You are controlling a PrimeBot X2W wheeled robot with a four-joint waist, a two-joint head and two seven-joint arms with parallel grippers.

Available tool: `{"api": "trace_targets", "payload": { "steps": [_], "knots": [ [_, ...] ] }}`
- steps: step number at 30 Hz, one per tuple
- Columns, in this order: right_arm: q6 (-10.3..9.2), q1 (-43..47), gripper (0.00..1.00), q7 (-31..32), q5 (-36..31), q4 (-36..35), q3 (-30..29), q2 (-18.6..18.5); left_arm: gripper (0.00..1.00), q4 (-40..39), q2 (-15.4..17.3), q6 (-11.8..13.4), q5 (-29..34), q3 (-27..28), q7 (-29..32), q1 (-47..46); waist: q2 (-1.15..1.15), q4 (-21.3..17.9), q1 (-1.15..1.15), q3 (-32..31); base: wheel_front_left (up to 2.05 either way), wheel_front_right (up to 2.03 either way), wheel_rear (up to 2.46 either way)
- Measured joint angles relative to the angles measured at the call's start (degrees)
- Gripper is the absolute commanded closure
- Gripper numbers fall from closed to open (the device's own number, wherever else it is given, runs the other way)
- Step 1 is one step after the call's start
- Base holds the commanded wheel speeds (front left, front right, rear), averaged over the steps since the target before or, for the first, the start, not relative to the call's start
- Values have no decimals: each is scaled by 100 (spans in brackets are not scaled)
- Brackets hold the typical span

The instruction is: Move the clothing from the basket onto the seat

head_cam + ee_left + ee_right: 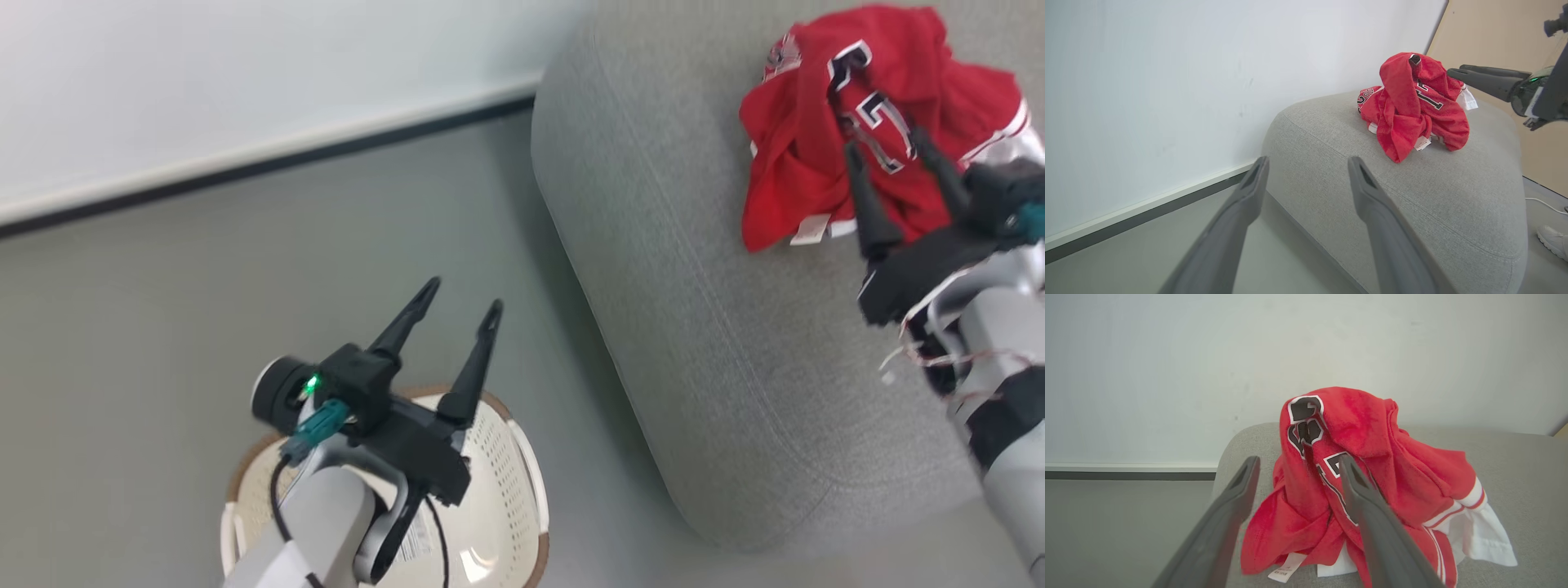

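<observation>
The red clothing (865,122) lies in a crumpled heap on the light-grey seat (694,269), black-and-white numerals facing up; the heap (1412,106) (1355,490) also stands in both wrist views. My right gripper (886,147) hovers just in front of the heap, open, with nothing between its fingers. The cream basket (498,490) stands on the floor at the lower left, and no clothing shows in the part of its inside not hidden by my arm. Above it my left gripper (461,294) is open and holds nothing.
A white wall with a dark baseboard (261,167) runs behind the grey floor (163,327). A person's white shoe (1553,241) and a thin white cable (1545,204) lie on the floor beyond the seat. A tan panel (1502,36) stands behind the seat.
</observation>
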Motion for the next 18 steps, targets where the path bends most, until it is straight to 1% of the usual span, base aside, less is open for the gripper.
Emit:
{"api": "trace_targets", "payload": {
  "steps": [3, 6, 13, 18],
  "knots": [
    [0, 283, 0, -1, 0, -281, 1, 56, 0, 25, 2, 103, -193, 191, -18, 176, 0, 49, 0, -230, 0, 0, 0],
    [0, 570, 0, -1, 0, -537, 15, 155, 0, 45, 59, 202, -259, 398, -46, 349, 0, 107, -1, -452, 0, 0, 0],
    [-16, 1425, 0, -1, 5, -1212, 18, 335, 0, -27, 285, 382, -341, 803, -49, 870, 0, 288, -1, -925, 0, 0, 0],
    [-219, 2033, 0, -1, -49, -1783, 33, 341, 0, -231, 415, 520, -400, 1106, -49, 1316, -1, 515, 0, -1127, 0, 0, 0]
  ]
}}
